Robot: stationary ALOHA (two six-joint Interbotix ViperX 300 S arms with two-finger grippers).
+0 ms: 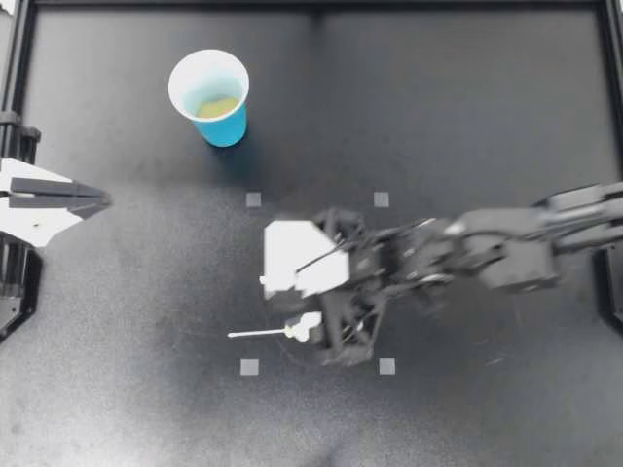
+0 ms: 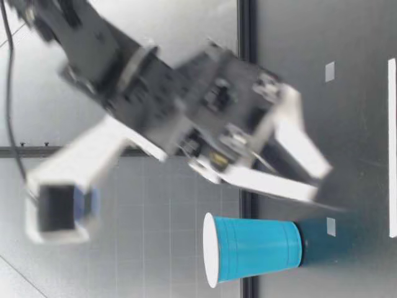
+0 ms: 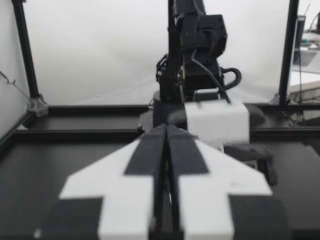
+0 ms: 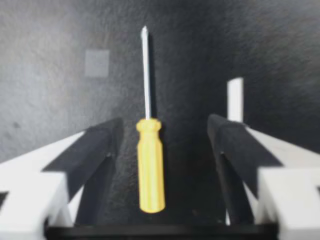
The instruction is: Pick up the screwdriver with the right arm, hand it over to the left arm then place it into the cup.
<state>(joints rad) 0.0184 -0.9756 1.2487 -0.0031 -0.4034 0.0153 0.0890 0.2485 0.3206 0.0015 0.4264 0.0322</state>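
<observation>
The screwdriver (image 1: 255, 334) lies flat on the counter (image 1: 467, 126), its handle inside the wide-spread right claw (image 1: 280, 309), tip toward 9 o'clock. The claw is best lowered centred, then closed on the handle.

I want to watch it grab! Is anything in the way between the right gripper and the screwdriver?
No, nothing visible. My right gripper is open, and the screwdriver lies on the table between its fingers, untouched.
</observation>
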